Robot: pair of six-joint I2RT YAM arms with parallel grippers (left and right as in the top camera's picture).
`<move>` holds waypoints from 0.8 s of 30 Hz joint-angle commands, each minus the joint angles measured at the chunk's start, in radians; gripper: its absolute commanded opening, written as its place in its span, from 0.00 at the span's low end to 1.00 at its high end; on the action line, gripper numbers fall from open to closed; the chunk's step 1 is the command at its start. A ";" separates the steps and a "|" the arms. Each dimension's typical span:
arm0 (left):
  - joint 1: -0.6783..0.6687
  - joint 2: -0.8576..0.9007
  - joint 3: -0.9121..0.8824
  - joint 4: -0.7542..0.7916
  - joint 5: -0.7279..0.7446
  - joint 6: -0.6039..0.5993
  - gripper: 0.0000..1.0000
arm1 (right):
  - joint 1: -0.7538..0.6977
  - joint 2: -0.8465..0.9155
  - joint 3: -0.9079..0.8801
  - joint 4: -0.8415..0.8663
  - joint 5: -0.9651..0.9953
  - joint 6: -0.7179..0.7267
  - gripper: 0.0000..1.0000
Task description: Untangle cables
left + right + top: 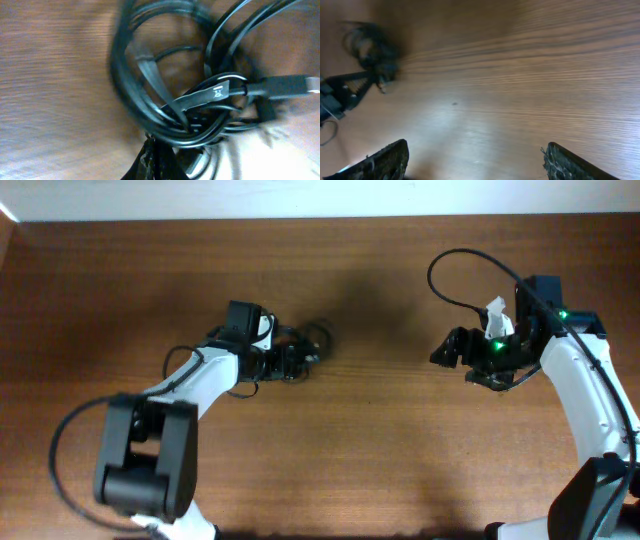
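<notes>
Overhead view: the cables (312,340) are held as one small dark knot in the left jaws. All positions below are given relative to this knot. The left arm (190,385) reaches to the knot, and its left jaws grip the knot's near edge. The right arm (585,380) is well apart from the knot, with bare desk between them. I judge the left arm to be the nearer one by far.

Left wrist view: the knot fills the frame as overlapping loops with no clear long axis. One plug (287,85) sticks out sideways from the loops. Several strands converge at the tip of the left jaws, which are fully closed. A strand is pinched between them.

Right wrist view: the right jaws stand wide apart and hold nothing, with only desk between them. The knot (370,45) sits far ahead and off to one side, with the closed left jaws holding it. I judge that the next move depends on the right jaws crossing to the knot's free side, opposite the left jaws.
</notes>
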 commanded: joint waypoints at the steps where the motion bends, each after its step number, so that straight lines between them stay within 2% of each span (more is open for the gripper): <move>1: -0.003 -0.241 0.063 0.000 0.229 0.125 0.00 | 0.058 -0.062 0.144 0.004 -0.117 -0.017 0.87; 4: -0.005 -0.375 0.063 -0.005 0.272 0.124 0.00 | 0.146 -0.075 0.296 -0.011 -0.116 -0.001 0.87; 6: -0.006 -0.430 0.063 -0.005 0.299 0.124 0.00 | 0.213 -0.075 0.361 0.033 -0.111 0.103 0.86; 8: -0.006 -0.441 0.063 -0.005 0.306 0.120 0.00 | 0.270 -0.071 0.365 0.118 -0.109 0.202 0.82; 17: -0.008 -0.440 0.063 -0.005 0.435 0.082 0.00 | 0.477 0.057 0.364 0.266 0.071 0.364 0.81; 21: -0.008 -0.440 0.063 -0.015 0.453 0.082 0.00 | 0.499 0.137 0.364 0.308 0.067 0.393 0.81; 24: -0.008 -0.440 0.062 -0.031 0.452 0.082 0.00 | 0.509 0.183 0.364 0.325 0.066 0.411 0.76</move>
